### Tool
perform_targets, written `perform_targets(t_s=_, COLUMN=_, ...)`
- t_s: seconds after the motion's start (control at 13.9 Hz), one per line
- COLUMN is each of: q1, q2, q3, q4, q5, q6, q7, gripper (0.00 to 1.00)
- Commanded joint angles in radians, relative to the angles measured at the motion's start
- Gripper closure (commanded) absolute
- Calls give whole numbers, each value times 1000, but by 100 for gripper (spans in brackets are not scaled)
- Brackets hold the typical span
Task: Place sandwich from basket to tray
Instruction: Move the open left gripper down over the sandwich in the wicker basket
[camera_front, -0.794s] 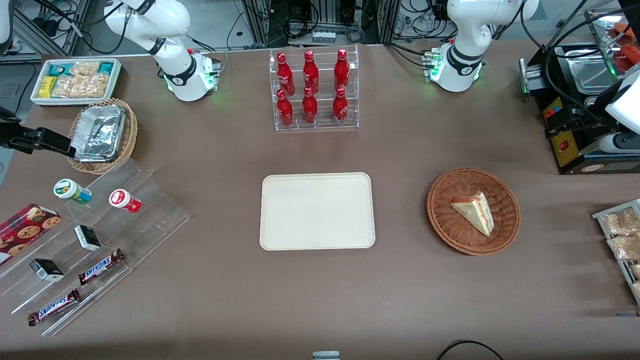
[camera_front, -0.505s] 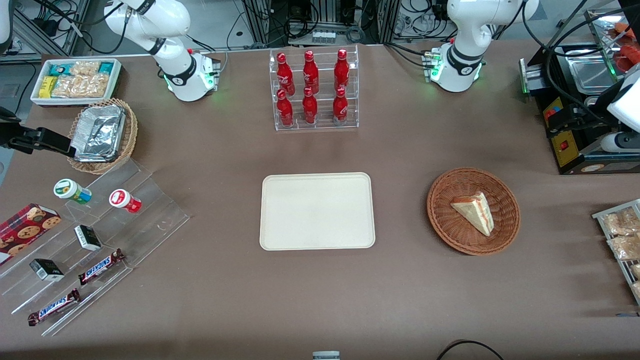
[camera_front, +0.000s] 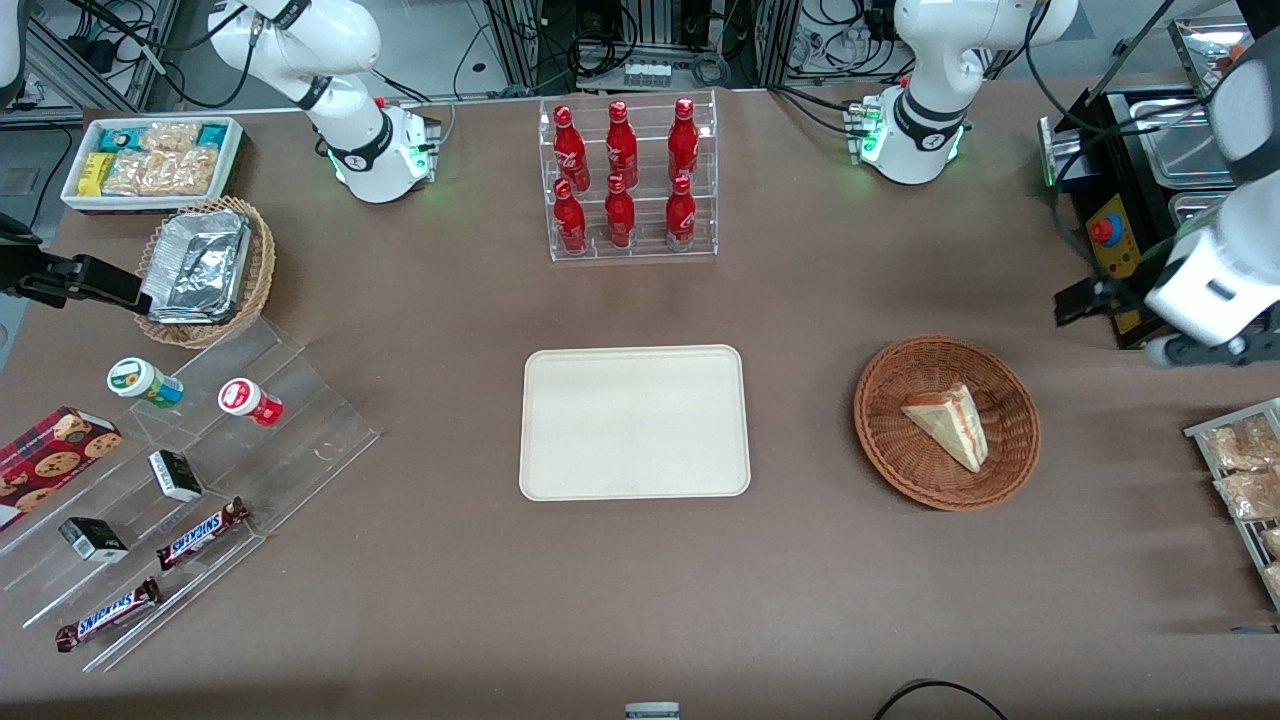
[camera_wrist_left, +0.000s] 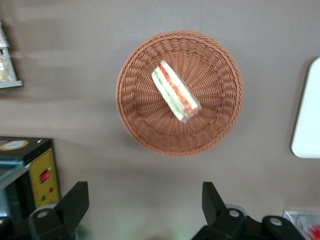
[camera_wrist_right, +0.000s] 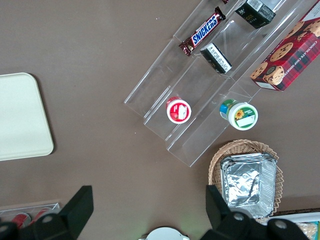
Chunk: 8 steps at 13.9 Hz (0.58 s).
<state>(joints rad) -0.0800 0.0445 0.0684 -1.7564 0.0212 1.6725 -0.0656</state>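
Observation:
The sandwich (camera_front: 948, 425) is a clear-wrapped wedge lying in the round reddish-brown basket (camera_front: 900, 470), toward the working arm's end of the table. The cream tray (camera_front: 634, 421) lies flat at the table's middle, bare. My left gripper (camera_front: 1085, 300) hangs high over the table, farther from the front camera than the basket and more toward the working arm's end. In the left wrist view the gripper (camera_wrist_left: 144, 189) is open with nothing between its fingers. The same view shows the sandwich (camera_wrist_left: 175, 90) in the basket (camera_wrist_left: 140, 115) well apart from the fingers, and a corner of the tray (camera_wrist_left: 307, 115).
A black control box with a red button (camera_front: 1110, 240) stands close beside the gripper. A wire rack of snack packets (camera_front: 1240, 470) sits at the working arm's table edge. A clear rack of red bottles (camera_front: 627, 180) stands farther back than the tray. A clear stepped stand with snacks (camera_front: 200, 470) is at the parked arm's end.
The left arm has swung in from the working arm's end toward the basket, carrying the gripper with it. Sandwich, basket and tray have not moved.

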Motion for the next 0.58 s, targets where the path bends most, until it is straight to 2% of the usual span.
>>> perform_targets(t_s=0.0, q1=-4, q2=-26, q3=-1, q4=-141, q5=20, q6=114, q7=-112, gripper=0)
perform_targets(t_s=0.29, q1=-58, q2=-34, q3=-2, q4=-368, q5=23, q6=422, q7=-472, gripper=0)
perform_targets(t_s=0.51, q1=-76, q2=-22, q3=-4, q4=-480, q5=23, q6=623, q7=-647, gripper=0)
